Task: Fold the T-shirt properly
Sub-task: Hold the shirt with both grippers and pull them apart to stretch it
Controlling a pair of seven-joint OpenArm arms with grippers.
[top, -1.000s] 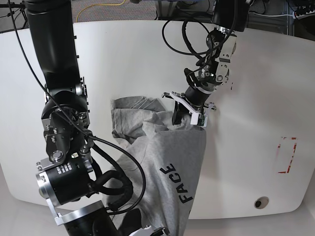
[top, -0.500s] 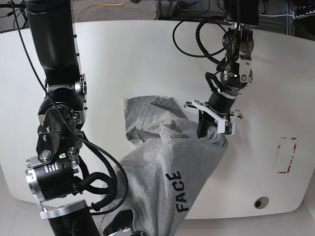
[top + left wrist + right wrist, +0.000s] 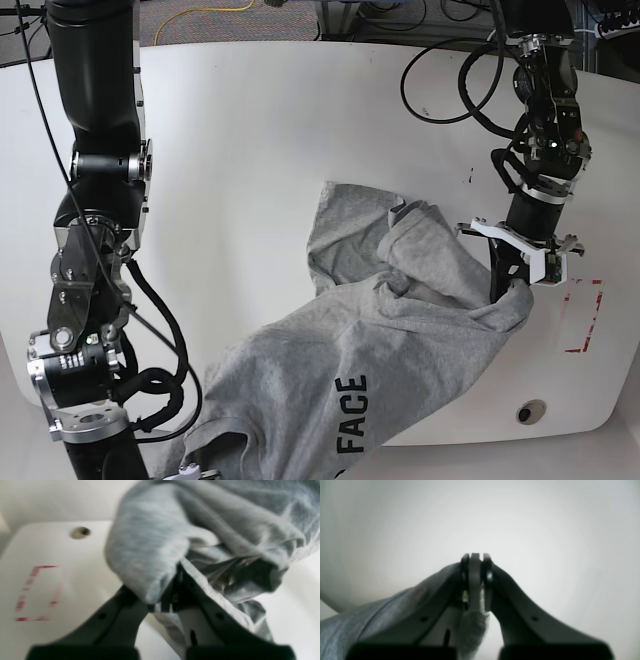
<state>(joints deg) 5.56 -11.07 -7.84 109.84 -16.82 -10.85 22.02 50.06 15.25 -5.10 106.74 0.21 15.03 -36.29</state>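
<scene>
Grey T-shirt (image 3: 400, 330) stretching from desk (image 3: 250, 120) front edge toward right edge | left hand (image 3: 512, 283) clamping one corner, right hand (image 3: 475, 580) pinching another | pull evenly, keeping fabric taut, no twist

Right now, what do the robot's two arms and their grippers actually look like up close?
Both arms are glossy black tubes with silver-grey joint rings and loose black cables looping alongside. The left gripper sits under a white bracket and has dark, tapering fingers with small screw holes. The right gripper has the same dark, curved fingers.
</scene>
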